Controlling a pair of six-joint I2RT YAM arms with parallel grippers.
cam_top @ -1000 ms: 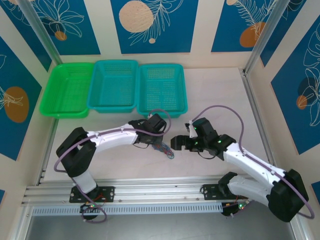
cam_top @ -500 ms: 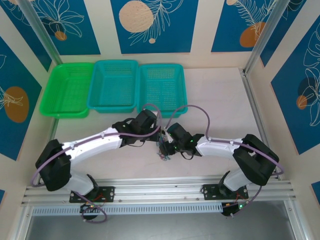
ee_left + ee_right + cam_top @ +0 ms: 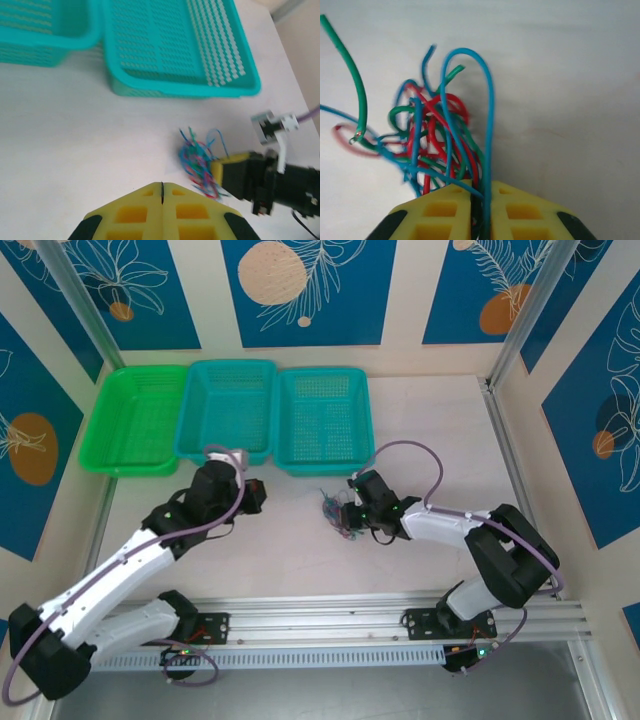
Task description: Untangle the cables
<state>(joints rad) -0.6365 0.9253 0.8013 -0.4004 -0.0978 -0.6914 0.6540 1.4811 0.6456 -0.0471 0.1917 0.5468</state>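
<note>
Pinching the cables [image 3: 432, 140] tight, our right fingers [image 3: 445, 210] hold the tangle on the surface [image 3: 440, 430], near the teal basket's [image 3: 326, 462] front edge. Our left fingers [image 3: 135, 212] are pressed together, well apart from it. We see open surface to the right.

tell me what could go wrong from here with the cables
1. The right tool is shut on several strands of the cables at once, so a pull would likely drag or tighten the whole knot rather than free one wire.
2. The left tool is shut and apart from the bundle, so only the right one holds it; it may just slide across the table.
</note>
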